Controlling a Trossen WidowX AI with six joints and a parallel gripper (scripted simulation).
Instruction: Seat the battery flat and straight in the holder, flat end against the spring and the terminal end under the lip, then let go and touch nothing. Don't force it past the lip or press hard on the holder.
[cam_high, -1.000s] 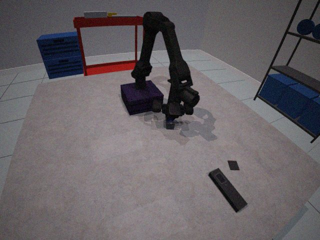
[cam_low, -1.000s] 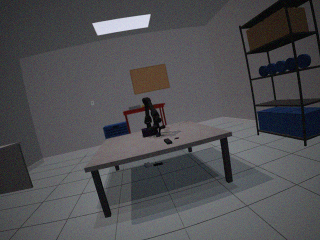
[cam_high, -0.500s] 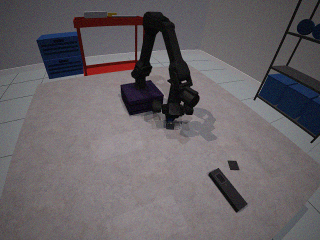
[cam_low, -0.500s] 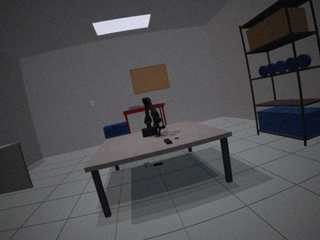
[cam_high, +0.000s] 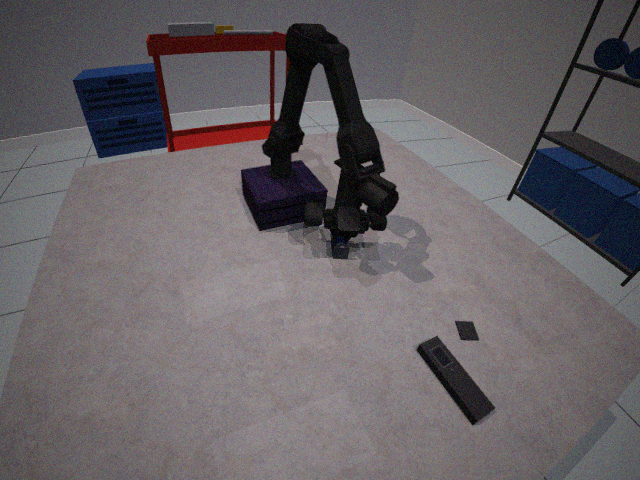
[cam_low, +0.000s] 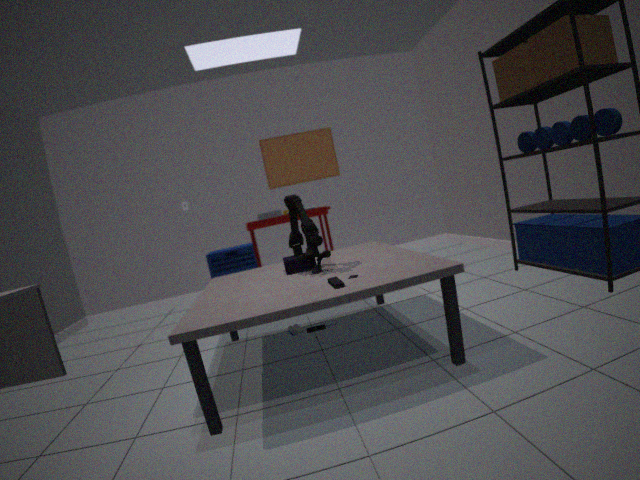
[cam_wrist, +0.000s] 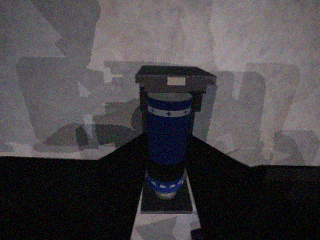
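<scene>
Gripping the battery (cam_wrist: 169, 142), the gripper (cam_wrist: 167, 172) was closed narrowly on the blue cylinder, whose long axis ran away from the wrist camera. A pale ring was seen near each end of the battery. The dark holder (cam_wrist: 175, 80) was located beneath the battery, with its raised end block just beyond the battery's far end. Whether the battery touched the holder floor could not be told.

In the top view, the gripper (cam_high: 341, 242) was lowered close to the table (cam_high: 155, 320), just beside the purple base block (cam_high: 305, 192) on which the arm was mounted. Only a small blue patch of the battery (cam_high: 339, 238) was visible there. Well apart from the base block, toward the near right corner of the table, a long dark remote-like bar (cam_high: 454, 378) was laid flat, with a small dark square (cam_high: 466, 330) just beside it. Beyond the base block, a red cart (cam_high: 217, 43) and blue drawers (cam_high: 121, 108) were placed at the wall.
</scene>
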